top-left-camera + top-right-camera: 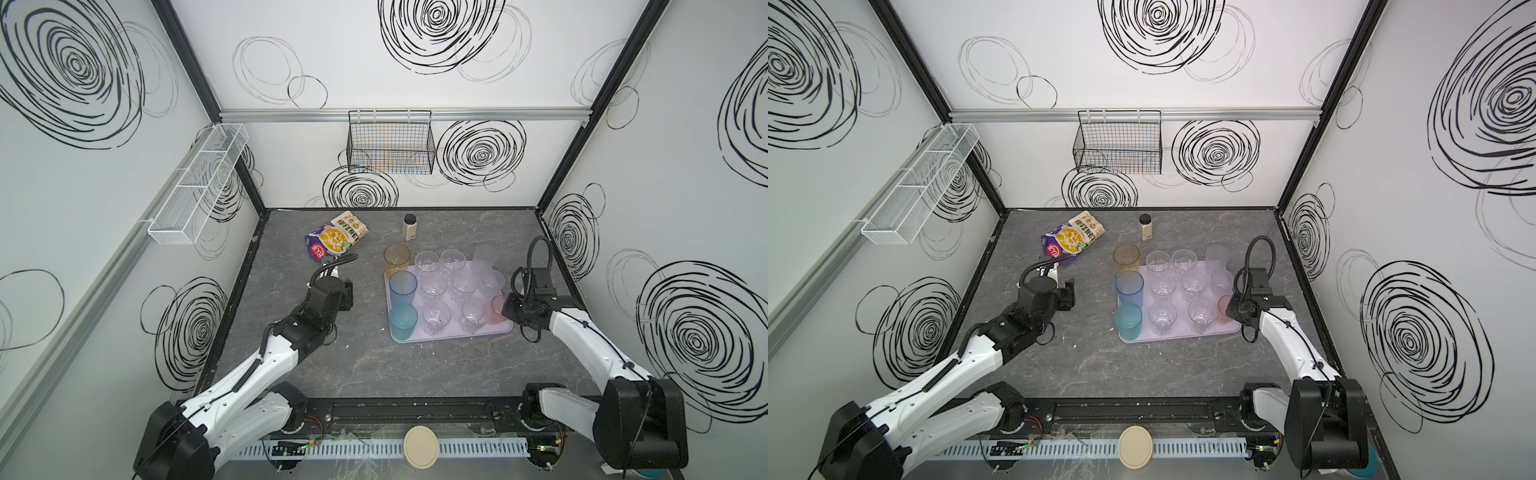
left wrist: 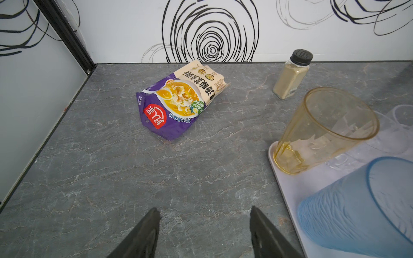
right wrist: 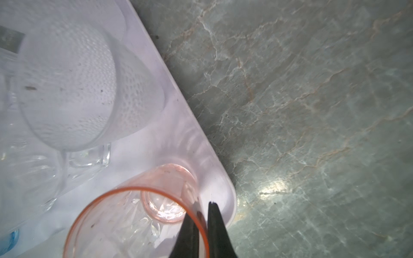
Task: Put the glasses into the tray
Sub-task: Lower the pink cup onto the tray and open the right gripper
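The right arm reaches in from the tray's (image 1: 415, 338) near right side, forearm sloping down and wrist bent so the right gripper (image 3: 203, 210) points down over the tray's near right corner. Its jaws are pinched narrow on the rim of the pink glass (image 3: 138, 223), one finger inside the mouth and one outside the wall. That glass stands upright in the corner, long axis vertical and mouth up; I cannot tell whether its base rests on the tray floor or hangs just above it.

The left arm stretches over the table (image 1: 353, 374) well left of the tray, elbow high and wrist level. The left gripper (image 2: 203, 210) aims away from the base toward the snack bag (image 2: 178, 100), which lies beyond the tray's far left corner. Its jaws stand wide apart with only bare table between them.

On the tray, every glass is upright with its mouth up. The amber glass (image 2: 324, 129) sits on the far left corner, with the blue glass (image 1: 402, 289) and teal glass (image 1: 403, 322) nearer along the left edge. The frosted glass (image 3: 73, 89) is on the right side beyond the pink one, and short clear glasses (image 1: 435, 318) fill the middle. A black-capped jar (image 1: 409, 227) stands on the table beyond the tray's far edge
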